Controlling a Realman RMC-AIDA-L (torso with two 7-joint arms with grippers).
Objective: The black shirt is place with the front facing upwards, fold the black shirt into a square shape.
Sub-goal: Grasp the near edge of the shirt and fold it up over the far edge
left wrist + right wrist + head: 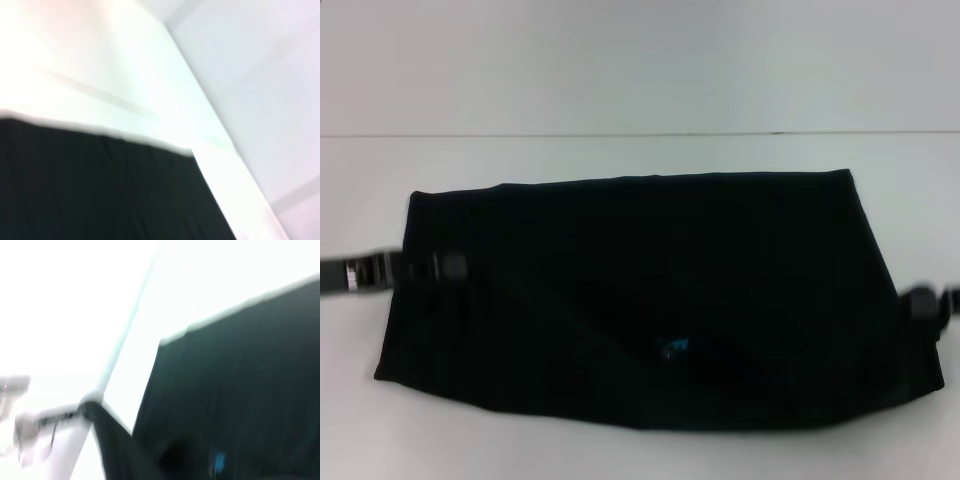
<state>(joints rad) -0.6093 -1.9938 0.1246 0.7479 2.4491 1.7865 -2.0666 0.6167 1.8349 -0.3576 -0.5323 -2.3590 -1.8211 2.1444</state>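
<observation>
The black shirt point(640, 300) lies on the white table as a wide folded band, with its small blue neck label point(672, 348) showing near the front middle. No white letters show. My left gripper point(438, 268) is at the shirt's left edge. In the right wrist view the shirt point(240, 400) is drawn out to a point where the left gripper point(75, 412) pinches it, and the label point(218, 460) shows there too. My right gripper point(923, 303) is at the shirt's right edge. The left wrist view shows the shirt's point(100, 190) straight edge on the table.
The white table point(620, 160) runs far behind the shirt to a back edge line point(640, 134), with a pale wall beyond. Bare table shows on the left point(360, 340) and in front of the shirt.
</observation>
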